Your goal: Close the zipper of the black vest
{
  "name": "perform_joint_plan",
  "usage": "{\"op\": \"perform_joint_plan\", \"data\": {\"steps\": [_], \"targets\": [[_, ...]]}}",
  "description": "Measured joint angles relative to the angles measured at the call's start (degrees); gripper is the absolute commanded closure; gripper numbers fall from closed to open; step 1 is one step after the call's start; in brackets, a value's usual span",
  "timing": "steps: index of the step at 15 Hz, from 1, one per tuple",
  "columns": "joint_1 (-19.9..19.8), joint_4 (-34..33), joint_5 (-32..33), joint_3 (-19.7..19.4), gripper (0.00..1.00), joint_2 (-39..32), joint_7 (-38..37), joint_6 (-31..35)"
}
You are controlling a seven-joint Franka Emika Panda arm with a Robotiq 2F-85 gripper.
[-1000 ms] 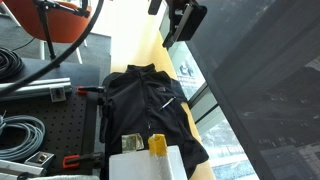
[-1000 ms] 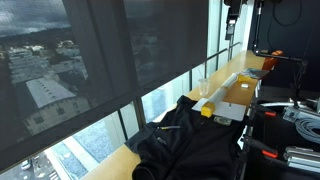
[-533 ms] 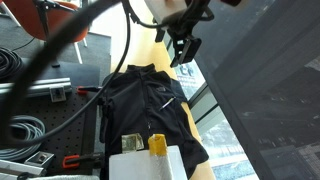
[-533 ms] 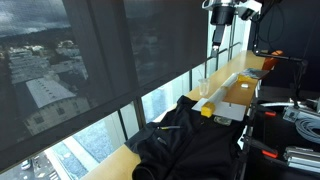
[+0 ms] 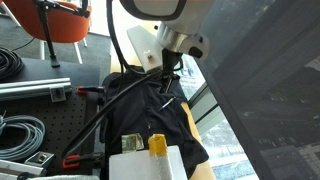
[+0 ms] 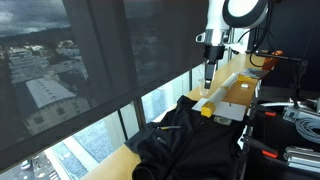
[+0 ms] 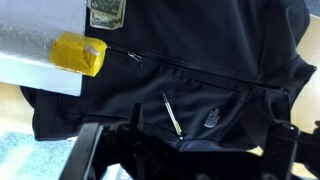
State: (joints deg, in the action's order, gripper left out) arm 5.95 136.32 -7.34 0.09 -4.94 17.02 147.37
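Zipper [image 7: 160, 62] first: from where I stand it shows as a thin seam down the front of the black vest [image 5: 150, 110]. In the wrist view its small silvery pull tab [image 7: 135, 57] sits at the hem end, just beside a yellow lump [image 7: 78, 55] that rests against a white block [image 7: 35, 55]. With the tab down there, I'd judge nearly the whole run is left to close. The vest lies flat, front up, on the wooden surface [image 5: 208, 128] along the window, which sets the track out fairly straight for one pull. The gripper [image 5: 168, 76] hangs above the vest's upper half, apart from the cloth. Its fingers [image 7: 137, 135] are spread with nothing between them, which makes sense, since so small a tab needs room either side before a pinch. A slim pale pen [image 7: 172, 115] lies by a chest logo. The wrinkled, shiny fabric may bunch when tugged, and perhaps the block is there to pin the hem.
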Motion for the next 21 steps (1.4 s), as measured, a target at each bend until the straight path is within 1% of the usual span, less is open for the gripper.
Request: {"op": "perform_joint_plan", "data": {"steps": [8,10,14,18,21], "targets": [[-2.8,-3.0,0.4,0.5,0.0,-14.8,-3.2,9.3],[-2.8,-4.0,0.8,1.2,0.0,-17.8,-3.7,11.8],[-2.1,-7.3,3.7,2.4,0.0,-23.9,-6.6,16.2],[-1.2,-11.2,6.3,1.7,0.0,-29.2,-9.3,17.6],[-0.9,-13.3,7.5,0.7,0.0,-31.9,-10.5,17.8]]}}
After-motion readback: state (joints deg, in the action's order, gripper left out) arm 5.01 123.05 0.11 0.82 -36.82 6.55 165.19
